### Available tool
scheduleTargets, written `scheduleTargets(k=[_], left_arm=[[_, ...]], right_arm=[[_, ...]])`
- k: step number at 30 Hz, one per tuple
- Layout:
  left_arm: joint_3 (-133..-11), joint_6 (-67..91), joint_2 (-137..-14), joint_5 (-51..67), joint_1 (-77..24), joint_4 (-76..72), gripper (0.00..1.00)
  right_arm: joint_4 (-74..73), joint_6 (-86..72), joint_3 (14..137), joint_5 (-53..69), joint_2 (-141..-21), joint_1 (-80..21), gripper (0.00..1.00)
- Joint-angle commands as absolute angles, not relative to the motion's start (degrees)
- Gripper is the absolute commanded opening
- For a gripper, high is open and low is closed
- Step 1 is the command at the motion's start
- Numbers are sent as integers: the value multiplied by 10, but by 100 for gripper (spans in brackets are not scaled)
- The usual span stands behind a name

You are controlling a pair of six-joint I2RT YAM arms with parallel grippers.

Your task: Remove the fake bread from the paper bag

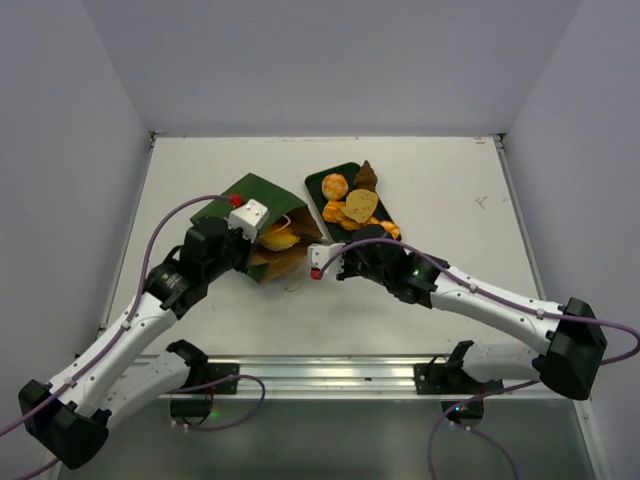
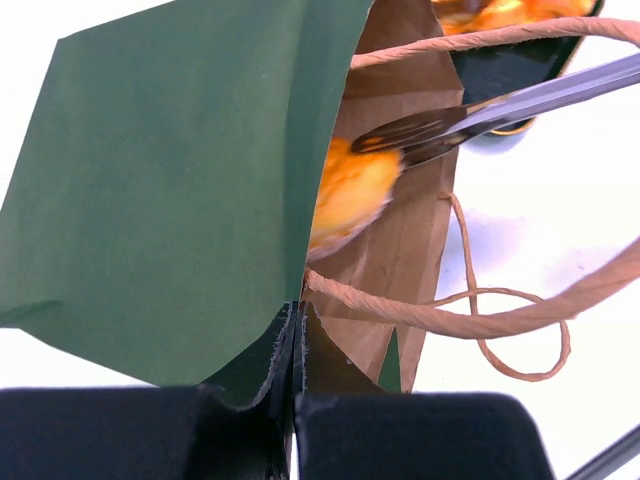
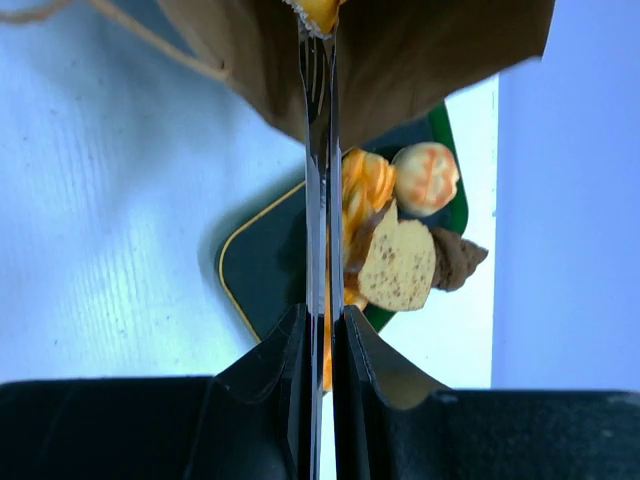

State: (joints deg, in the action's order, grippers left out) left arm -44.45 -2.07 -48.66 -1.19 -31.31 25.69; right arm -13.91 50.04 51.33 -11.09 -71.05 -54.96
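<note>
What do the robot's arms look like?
The left arm and right arm have white links and black joints, each trailing a purple cable. The left gripper and right gripper have black fingers, with a small white-and-red block near each wrist.

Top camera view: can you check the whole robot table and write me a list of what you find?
Surface: white table, a small mark near its right side.
Job's things: green paper bag lying on its side, mouth open; one orange bun inside; more fake bread piled on the dark green tray beside it.
Clutter: nothing seen.
Grippers: left gripper jaws shut on the bag's edge; right gripper jaws shut on metal tongs that reach into the bag, tips at the bun.
Cables: a purple cable along each arm.
Surroundings: plain grey walls.
</note>
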Motion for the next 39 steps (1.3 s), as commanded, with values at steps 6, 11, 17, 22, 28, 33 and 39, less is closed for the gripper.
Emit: scheduleTargets(k=[6,11,17,22,28,33,39], left_arm=[[-464,-5,-509,-104,-316,199,0],[-481,16,-533,-135,-313,196,0],[-501,25,-564,-143,-307,187,0],[-525,29,-590,-149,-295,186,0],[-536,30,-605,-146,-272,187,0],[-527,26,-599,-130,-256,183,0],[-519,15,-583,-106,-250,184,0]], right_arm=[[-245,466,561,-39,-661,-509,0],[-302,471,589,-26,-636,-493,0],[-367,460,620,-20,-595,-483,0],[-410,445,630,-21,-560,-475,0],[-453,432,635,-37,-510,-459,0],[-477,433,628,-54,-475,-433,0],[-462,445,567,-96,-463,-414,0]])
